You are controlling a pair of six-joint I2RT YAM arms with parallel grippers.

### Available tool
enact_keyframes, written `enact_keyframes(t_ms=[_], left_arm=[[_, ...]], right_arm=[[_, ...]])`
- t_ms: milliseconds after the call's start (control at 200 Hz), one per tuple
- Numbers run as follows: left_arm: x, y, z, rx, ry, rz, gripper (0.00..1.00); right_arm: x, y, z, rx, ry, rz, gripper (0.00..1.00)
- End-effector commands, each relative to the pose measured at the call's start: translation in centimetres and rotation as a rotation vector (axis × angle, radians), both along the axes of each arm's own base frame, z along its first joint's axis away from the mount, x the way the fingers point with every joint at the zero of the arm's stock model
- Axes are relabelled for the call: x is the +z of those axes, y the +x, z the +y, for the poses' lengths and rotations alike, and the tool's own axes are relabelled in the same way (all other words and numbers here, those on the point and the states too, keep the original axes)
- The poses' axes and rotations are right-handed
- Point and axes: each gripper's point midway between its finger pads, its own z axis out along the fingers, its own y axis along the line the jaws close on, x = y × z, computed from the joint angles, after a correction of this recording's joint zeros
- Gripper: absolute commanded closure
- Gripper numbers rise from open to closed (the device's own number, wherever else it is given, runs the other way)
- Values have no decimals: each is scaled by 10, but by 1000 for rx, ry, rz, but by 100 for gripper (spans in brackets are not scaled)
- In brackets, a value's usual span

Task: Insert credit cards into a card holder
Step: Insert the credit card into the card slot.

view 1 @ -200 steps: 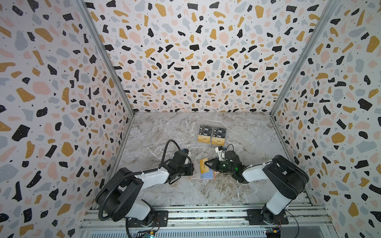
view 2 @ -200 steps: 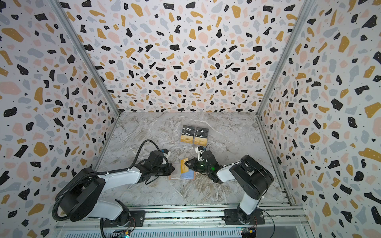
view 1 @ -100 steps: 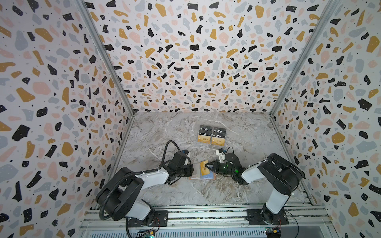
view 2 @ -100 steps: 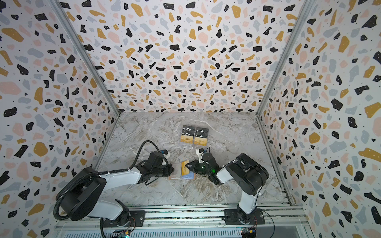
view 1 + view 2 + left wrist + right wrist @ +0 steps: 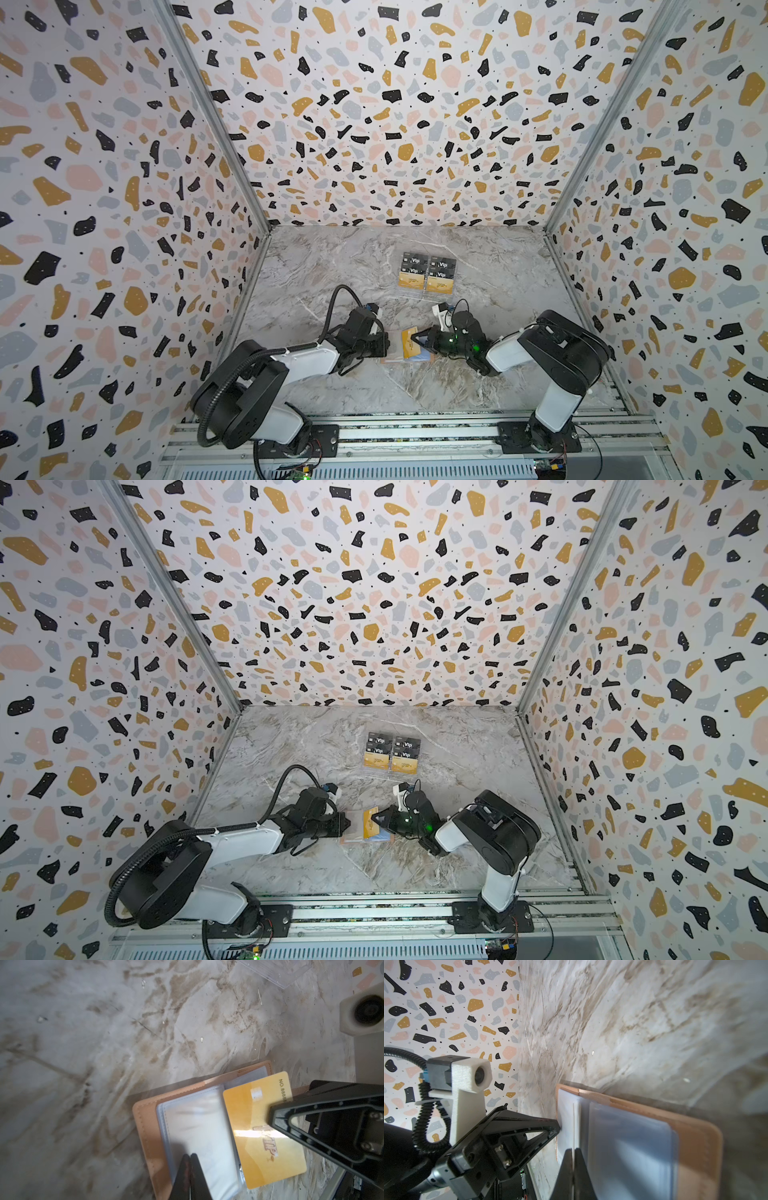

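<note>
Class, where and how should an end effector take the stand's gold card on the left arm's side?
Pinch the gold card by its upper edge, from above and in front: it stands tilted in the clear stand, foot probably slotted, black Vip cards tiered close behind.

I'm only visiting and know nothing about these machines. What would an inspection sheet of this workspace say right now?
Surface: marble-pattern tabletop, lightly scuffed.
Job's things: pink card holder lies open, clear sleeves facing up. One gold card is held over the sleeves; whether it has entered one is unclear. Two more gold cards sit in the clear acrylic stand, in front of black Vip cards.
Clutter: only tiny pale specks.
End effectors: right end effector shut on the gold card. Left end effector shut, tips at a sleeve's edge.
Cables: black ribbed hose on the left arm; thin wire loop above the right wrist.
Surroundings: terrazzo-pattern walls on three sides; metal rail under both arm bases.
</note>
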Motion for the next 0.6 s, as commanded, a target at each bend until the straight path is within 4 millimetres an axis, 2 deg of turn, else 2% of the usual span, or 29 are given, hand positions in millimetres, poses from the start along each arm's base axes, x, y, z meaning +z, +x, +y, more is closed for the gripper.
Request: enact_keyframes(t_ms=[0, 596], left_arm=[[-11, -10, 7, 8, 24, 34, 93], [-9, -9, 6, 9, 24, 34, 92]], right_arm=[[5, -3, 1, 4, 11, -5, 100], [4, -12, -2, 40, -23, -11, 100]])
